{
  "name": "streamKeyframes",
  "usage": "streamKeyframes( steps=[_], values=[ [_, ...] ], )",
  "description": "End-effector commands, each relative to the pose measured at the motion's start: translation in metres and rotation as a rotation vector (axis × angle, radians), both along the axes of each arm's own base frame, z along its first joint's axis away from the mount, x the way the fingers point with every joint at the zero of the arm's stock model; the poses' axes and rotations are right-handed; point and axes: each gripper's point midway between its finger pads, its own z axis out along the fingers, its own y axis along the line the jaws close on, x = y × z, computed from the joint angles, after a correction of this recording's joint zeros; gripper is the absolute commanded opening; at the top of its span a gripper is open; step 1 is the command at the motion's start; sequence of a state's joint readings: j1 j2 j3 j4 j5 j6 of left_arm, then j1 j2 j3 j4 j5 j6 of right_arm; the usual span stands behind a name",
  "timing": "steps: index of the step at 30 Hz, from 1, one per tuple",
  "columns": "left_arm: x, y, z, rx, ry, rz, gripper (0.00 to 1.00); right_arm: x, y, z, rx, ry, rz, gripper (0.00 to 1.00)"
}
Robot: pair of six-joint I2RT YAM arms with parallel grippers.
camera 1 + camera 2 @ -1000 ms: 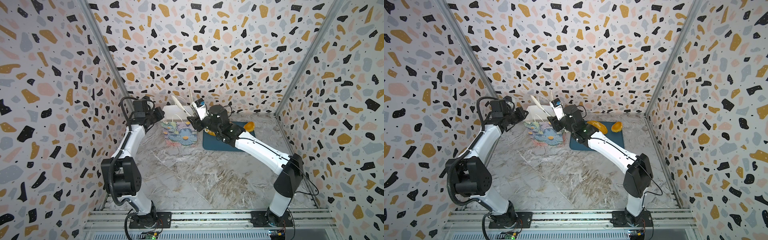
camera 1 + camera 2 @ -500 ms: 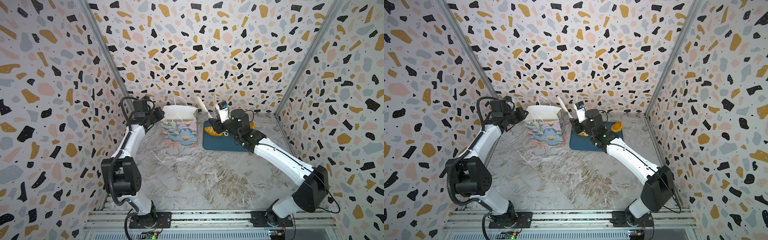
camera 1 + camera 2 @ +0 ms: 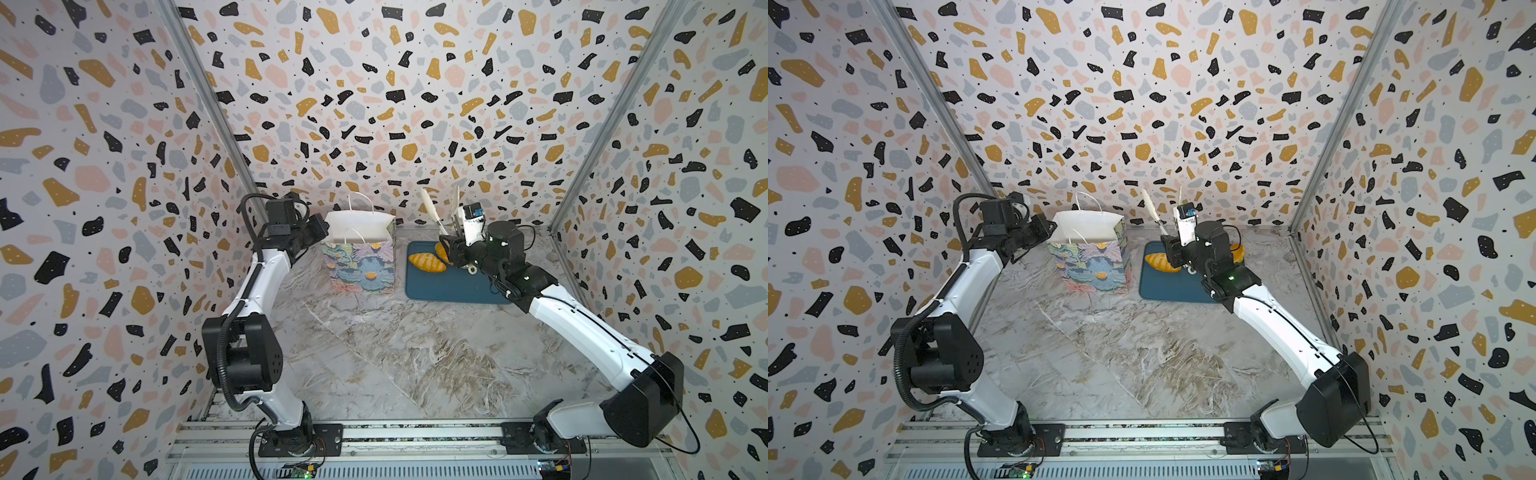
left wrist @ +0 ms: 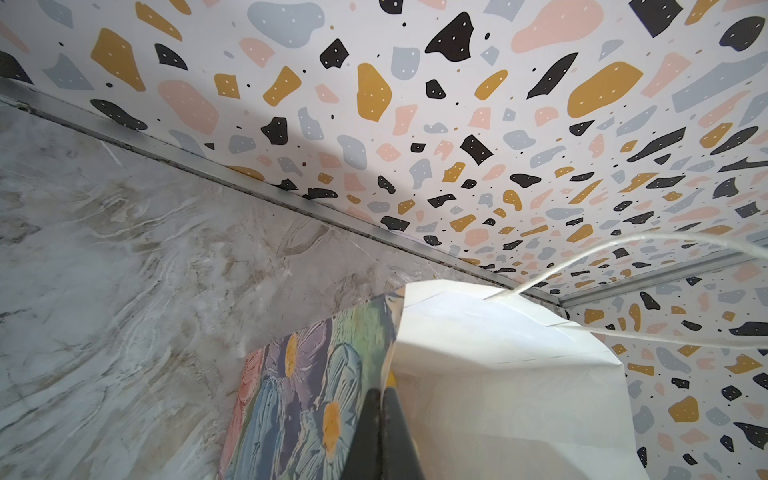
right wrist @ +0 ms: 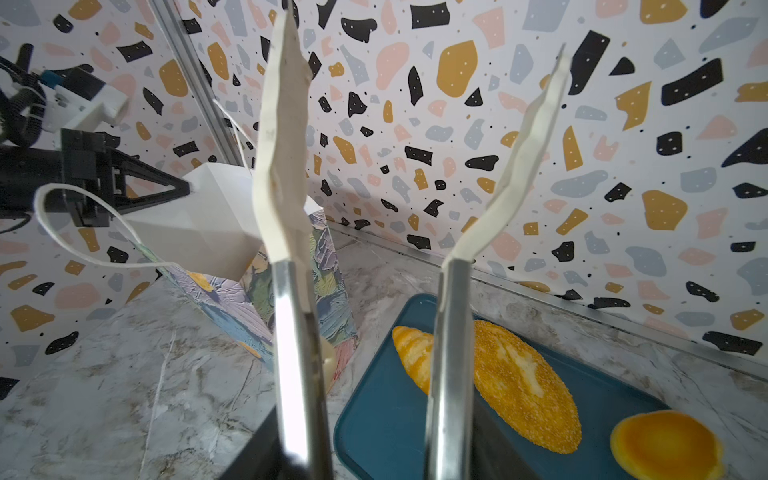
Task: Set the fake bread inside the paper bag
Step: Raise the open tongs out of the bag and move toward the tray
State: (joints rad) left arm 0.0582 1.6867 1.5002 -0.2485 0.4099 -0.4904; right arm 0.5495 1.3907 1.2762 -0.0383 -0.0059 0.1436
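Compared with a second back, the right arm has swung away from the bag. The right gripper (image 3: pixel 456 246) was hanging over the bag's mouth then, and now it sits over the teal tray (image 3: pixel 449 291). It's clamped around one pair of tongs (image 5: pixel 284 166). The two white tong tips stand apart with nothing between them, pointing up toward the back wall (image 3: pixel 395 104).

The left gripper (image 4: pixel 380 392) hasn't budged and is still pinched tight on the top edge of the paper bag (image 3: pixel 361 266).

Count: two arms, one tongs, one tray, one bag, and three pieces of fake bread (image 3: pixel 427 262) in sight, all lying on the tray. I can't see what's inside the bag.

- The striped croissant (image 5: pixel 411 357) is just on the bag side of the right gripper.
- The speckled loaf (image 5: pixel 523 378) is right below the tongs, touching the croissant.
- The round bun (image 5: pixel 669 444) is on the gripper's other side, apart from the loaf.

All three are glossy golden-orange. The loaf is the biggest, an oval with a pale split along the top.

The bag stands upright on the marble tabletop (image 3: pixel 395 353) just beside the tray, between the two grippers. It's white inside with blue, purple and green flowers with orange centres outside, and it has two white cord handles.
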Motion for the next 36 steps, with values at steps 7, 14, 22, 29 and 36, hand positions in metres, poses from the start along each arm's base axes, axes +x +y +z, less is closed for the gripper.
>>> streamKeyframes(
  steps=[7,14,22,29,36],
  values=[
    [-0.004,0.001,0.019,0.006,-0.052,-0.002,0.0,0.002,-0.035,-0.011,0.005,0.064,-0.078,0.54],
    [-0.005,0.001,0.019,0.005,-0.052,-0.001,0.0,0.004,-0.051,-0.034,-0.011,0.13,-0.112,0.54],
    [-0.004,0.001,0.017,0.008,-0.049,0.001,0.0,0.006,-0.067,-0.052,-0.027,0.178,-0.139,0.54],
    [-0.005,0.001,0.018,0.009,-0.048,0.001,0.0,0.009,-0.083,-0.073,-0.063,0.237,-0.166,0.55],
    [-0.005,0.001,0.018,0.006,-0.05,-0.003,0.0,0.016,-0.111,-0.093,-0.07,0.309,-0.25,0.55]
  ],
)
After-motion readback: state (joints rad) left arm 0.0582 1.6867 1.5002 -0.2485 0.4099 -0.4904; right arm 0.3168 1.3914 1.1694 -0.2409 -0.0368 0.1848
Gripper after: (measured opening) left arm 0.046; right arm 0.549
